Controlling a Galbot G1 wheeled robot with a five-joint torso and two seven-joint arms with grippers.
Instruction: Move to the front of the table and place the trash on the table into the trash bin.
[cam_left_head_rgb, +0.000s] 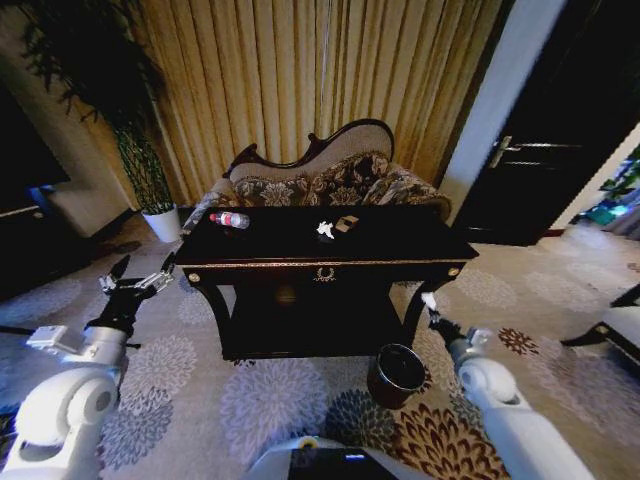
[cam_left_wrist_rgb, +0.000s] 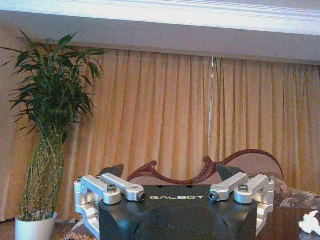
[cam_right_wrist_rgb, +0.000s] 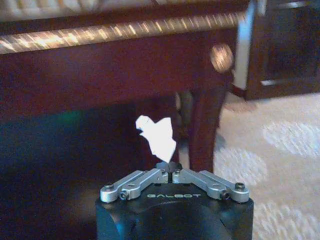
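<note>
The dark table (cam_left_head_rgb: 260, 247) with gold trim stands in front of me. On its top lie a clear bottle (cam_left_head_rgb: 229, 219) with a red cap at the left, and a white crumpled scrap (cam_left_head_rgb: 325, 229) beside a brownish piece (cam_left_head_rgb: 346, 224) near the middle. The reddish-brown trash bin (cam_left_head_rgb: 397, 374) stands on the carpet by the table's right front leg. My right gripper (cam_left_head_rgb: 430, 303) hangs just above and to the right of the bin, shut on a white paper scrap (cam_right_wrist_rgb: 156, 136). My left gripper (cam_left_head_rgb: 140, 268) is open and holds nothing, off the table's left end.
A floral sofa (cam_left_head_rgb: 320, 180) stands behind the table, with curtains behind it. A potted plant (cam_left_head_rgb: 150, 170) in a white pot is at the back left, and a dark door (cam_left_head_rgb: 560, 130) at the right. Patterned carpet (cam_left_head_rgb: 250, 400) lies open in front of the table.
</note>
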